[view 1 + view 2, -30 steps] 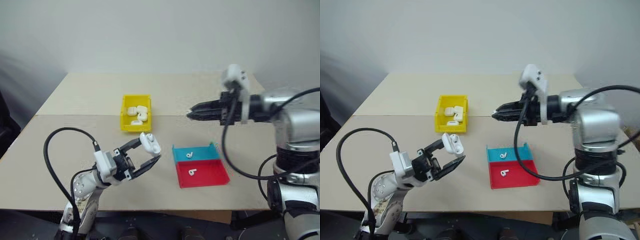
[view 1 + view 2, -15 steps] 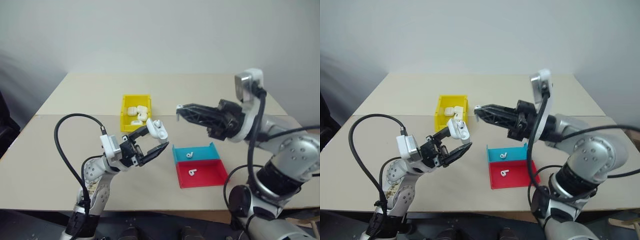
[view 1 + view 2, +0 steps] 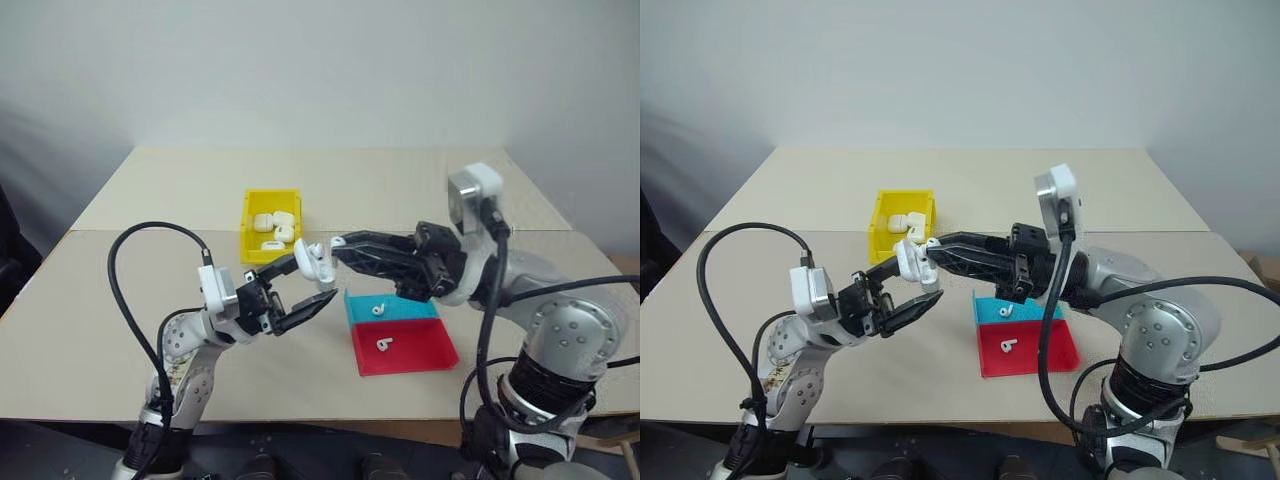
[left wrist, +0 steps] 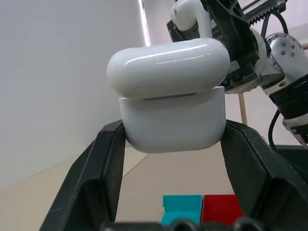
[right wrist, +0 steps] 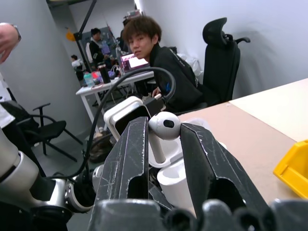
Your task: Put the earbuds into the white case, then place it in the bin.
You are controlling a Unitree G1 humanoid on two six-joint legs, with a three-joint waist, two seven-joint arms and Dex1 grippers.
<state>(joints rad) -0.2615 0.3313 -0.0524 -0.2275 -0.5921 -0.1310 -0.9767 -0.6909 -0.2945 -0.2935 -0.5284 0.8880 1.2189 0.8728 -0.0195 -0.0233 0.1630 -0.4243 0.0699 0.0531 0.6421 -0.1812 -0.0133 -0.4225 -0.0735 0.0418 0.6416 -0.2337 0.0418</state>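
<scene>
- Above the middle of the pale wooden table [image 3: 120, 300], a small glossy white rounded earbud case [image 3: 318, 264] is being pinched between the two black fingers of the left gripper [image 3: 311, 283], with its hinged lid appearing slightly lifted in the left wrist view.
- Just over that case, a tiny glossy white stemmed earbud [image 5: 164, 126] is being gripped between the black fingers of the right gripper [image 3: 340, 244], its stem pointing down toward the case.
- Behind the case, a small yellow plastic rectangular bin [image 3: 270, 225] is being left standing on the table, with several white pieces lying inside.
- Below the right gripper, a flat teal tray [image 3: 392, 306] and a flat red tray [image 3: 405, 346] are lying side by side, touching, each carrying one white earbud.
- In the right wrist view, people are being seen seated at desks beyond the table.
</scene>
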